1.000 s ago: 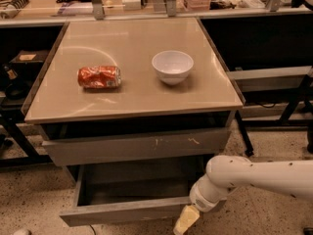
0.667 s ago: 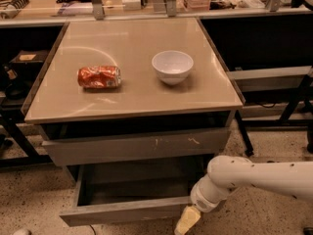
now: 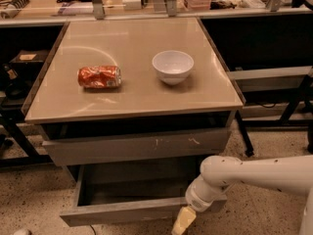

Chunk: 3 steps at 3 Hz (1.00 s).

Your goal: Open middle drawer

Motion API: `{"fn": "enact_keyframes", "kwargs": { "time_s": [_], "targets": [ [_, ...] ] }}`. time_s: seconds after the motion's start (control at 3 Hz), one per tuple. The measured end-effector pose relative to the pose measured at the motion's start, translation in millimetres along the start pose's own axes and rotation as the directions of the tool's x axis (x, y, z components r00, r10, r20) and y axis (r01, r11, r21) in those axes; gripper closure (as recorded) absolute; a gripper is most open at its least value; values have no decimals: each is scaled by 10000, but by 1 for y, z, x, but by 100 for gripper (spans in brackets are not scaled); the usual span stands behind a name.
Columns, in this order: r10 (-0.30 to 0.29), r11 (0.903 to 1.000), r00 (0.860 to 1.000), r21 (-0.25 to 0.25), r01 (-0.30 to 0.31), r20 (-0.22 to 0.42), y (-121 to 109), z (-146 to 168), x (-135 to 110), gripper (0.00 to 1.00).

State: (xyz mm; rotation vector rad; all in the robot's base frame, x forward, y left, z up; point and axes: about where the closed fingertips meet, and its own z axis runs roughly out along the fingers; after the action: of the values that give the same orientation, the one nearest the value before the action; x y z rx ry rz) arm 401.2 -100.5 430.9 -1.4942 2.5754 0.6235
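Note:
The middle drawer (image 3: 122, 214) stands pulled out below the table top, its plain grey front low in the view and its shallow grey box open to sight. My gripper (image 3: 183, 221), with a cream tip, is at the right part of that drawer's front edge, at the end of my white arm (image 3: 254, 175), which comes in from the right. Above it is the taller grey front with white scratch marks (image 3: 132, 148), pulled out only slightly. The smallest drawer front is out of view.
On the beige table top (image 3: 132, 102) lie a crushed red can (image 3: 99, 77) on its side and a white bowl (image 3: 172, 66). Dark shelving and table legs stand on both sides. A cluttered counter runs along the back.

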Motion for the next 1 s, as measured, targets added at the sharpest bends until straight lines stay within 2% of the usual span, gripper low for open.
{"fn": "enact_keyframes", "kwargs": {
  "time_s": [0.67,1.0],
  "targets": [
    [-134,9986,9992,-513,114,-387,13,12,24,0],
    [-134,9986,9992,-514,114,-387,15,9,23,0]
  ]
}}
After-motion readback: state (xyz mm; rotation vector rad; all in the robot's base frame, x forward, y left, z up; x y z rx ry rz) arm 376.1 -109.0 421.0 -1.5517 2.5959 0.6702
